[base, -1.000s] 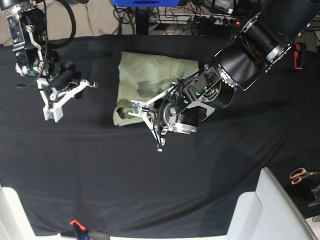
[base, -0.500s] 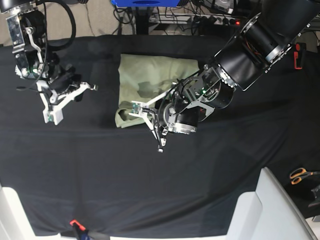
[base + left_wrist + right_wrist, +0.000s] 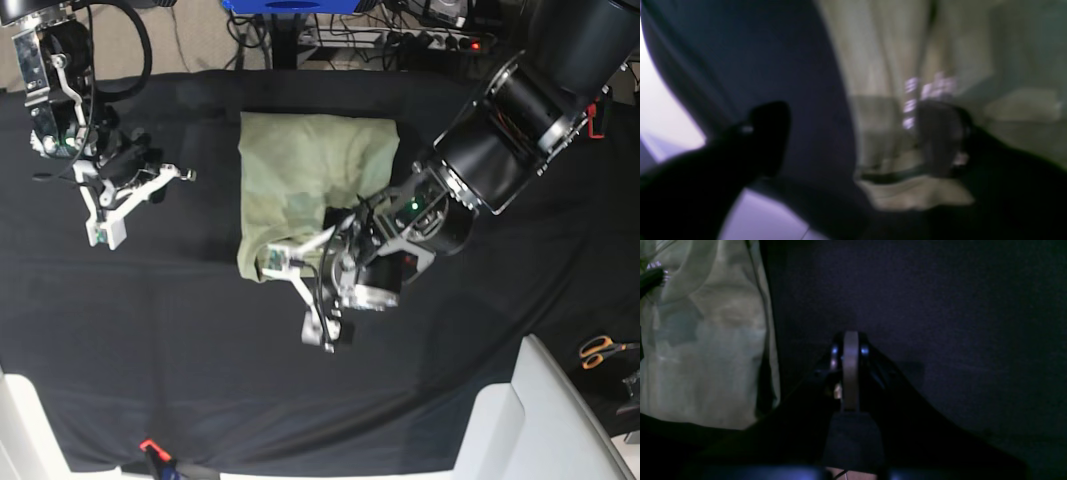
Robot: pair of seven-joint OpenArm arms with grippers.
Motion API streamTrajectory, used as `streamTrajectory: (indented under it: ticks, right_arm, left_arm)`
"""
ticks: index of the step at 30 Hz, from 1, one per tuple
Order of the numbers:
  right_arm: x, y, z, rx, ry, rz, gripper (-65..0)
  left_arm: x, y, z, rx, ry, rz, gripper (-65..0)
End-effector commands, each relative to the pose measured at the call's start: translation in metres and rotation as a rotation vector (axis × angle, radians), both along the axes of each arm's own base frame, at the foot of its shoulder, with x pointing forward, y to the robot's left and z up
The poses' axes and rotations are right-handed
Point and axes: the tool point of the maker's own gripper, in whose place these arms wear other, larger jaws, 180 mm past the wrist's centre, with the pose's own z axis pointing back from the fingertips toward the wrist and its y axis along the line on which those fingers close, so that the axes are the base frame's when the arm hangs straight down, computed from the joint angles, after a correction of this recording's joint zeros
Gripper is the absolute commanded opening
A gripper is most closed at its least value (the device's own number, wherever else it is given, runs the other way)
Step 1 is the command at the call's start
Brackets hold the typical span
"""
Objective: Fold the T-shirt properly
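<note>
Cloth (image 3: 300, 380): black, fine-grained weave, lying under everything; in the left wrist view its far edge sags in soft folds beside pale panels.

Shirt (image 3: 310, 155): pale green, folded to a compact block, roughly rectangular, on the cloth. It lies between and beyond the two tips of the left jaws in their wrist view, one tip over its fabric, the other over bare cloth. From the right jaws it lies well off to the side. Material reads as soft, limp knit. Near edge uneven — a small open pocket shows between layers at the corner by the left jaws, with ridges running away from it.

Left gripper (image 3: 322, 325): jaws wide apart, nothing seen held; the wrist view is blurred, so contact with the fabric cannot be confirmed.

Right gripper (image 3: 850, 373): jaws together, nothing between them, over bare cloth.

Scissors (image 3: 597, 352): orange-handled, at the side, well apart from the work.

Step in hand: judged late folding, probably release or tidying of the near edge. Next move should lift the left jaws clear without dragging the upper layer — then flatten the raised corner and square the edges.
</note>
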Motion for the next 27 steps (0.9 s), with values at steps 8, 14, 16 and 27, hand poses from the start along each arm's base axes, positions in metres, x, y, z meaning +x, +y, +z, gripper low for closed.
streamTrajectory:
  ticks: [8,14,16,27]
  right_arm:
    - [0.010,0.000,0.011,-0.001,-0.049,0.007,-65.0]
    - [-0.002,0.018,0.010,0.011,-0.035,0.064,-65.0]
    - [-0.008,0.030,0.009,0.019,-0.030,0.102,-65.0]
    - [-0.042,0.116,0.003,0.084,0.012,0.369,-65.0]
  left_arm:
    - [0.030,-0.032,0.115,-0.165,-0.275,0.048,-0.5]
    - [-0.048,-0.007,0.094,-0.218,-0.175,0.162,-65.0]
    - [-0.076,0.011,0.073,-0.233,-0.103,0.235,-65.0]
    - [-0.173,0.040,0.021,-0.425,0.135,0.407,-65.0]
